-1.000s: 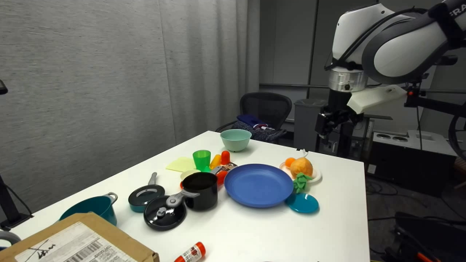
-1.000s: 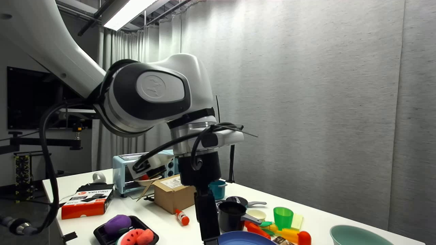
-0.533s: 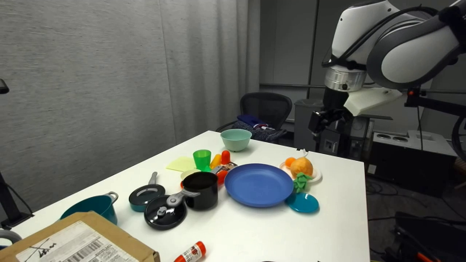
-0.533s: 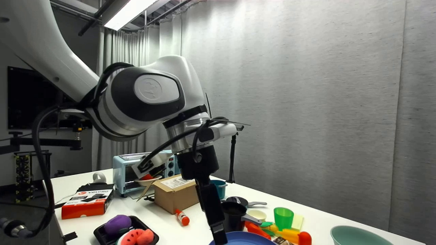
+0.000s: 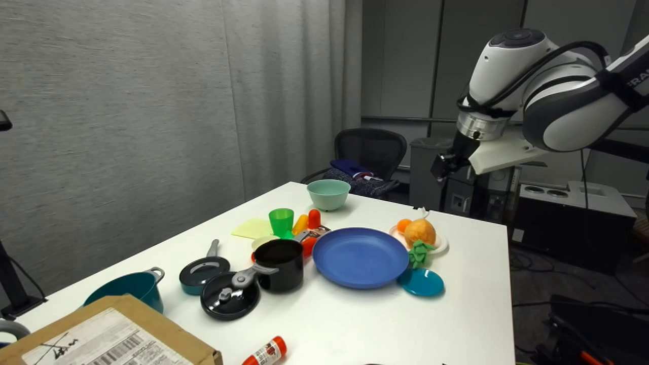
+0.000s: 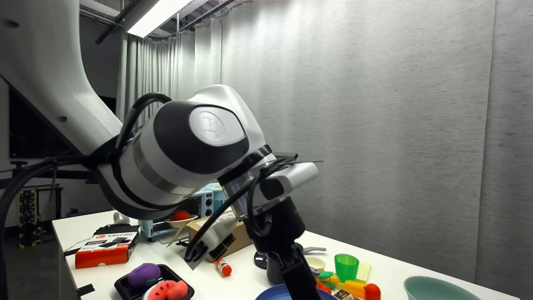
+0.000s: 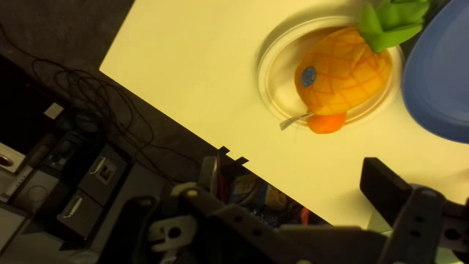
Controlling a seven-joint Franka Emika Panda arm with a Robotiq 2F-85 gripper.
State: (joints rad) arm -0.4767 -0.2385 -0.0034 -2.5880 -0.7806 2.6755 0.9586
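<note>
Hanging above the level of the table [image 7: 190, 91], the gripper [image 7: 295, 179] is observed with its fingers [image 7: 384, 187] spread, a wide gap being left between the tips. Nearest to it, but apart from the tips, a plush pineapple [image 7: 340, 73] is found lying on its side on a white oval plate [image 7: 282, 88], with its green leaves [image 7: 394, 24] extended past the rim. A small orange piece [image 7: 327, 123] is partly hidden by the pineapple, and a tag [image 7: 293, 121] is seen projecting beside it. In an exterior view, this group is placed at the far right of the table; a blue plate [image 5: 360, 258] is set just to its left, and a teal disc [image 5: 422, 282] is positioned just to its near side. Farther left, a black pot [image 5: 284, 274], a black lid [image 5: 230, 301] and a small pan [image 5: 203, 274] are noted, with a green cup [image 5: 281, 223] and a pale green bowl [image 5: 328, 195] placed beyond. A cardboard box [image 5: 111, 334] is recorded at near left, with a red-capped bottle [image 5: 266, 353] to its right. In an exterior view, a purple item [image 6: 144, 274] and a watermelon slice [image 6: 158, 290] are contained in a black tray [image 6: 168, 273].
</note>
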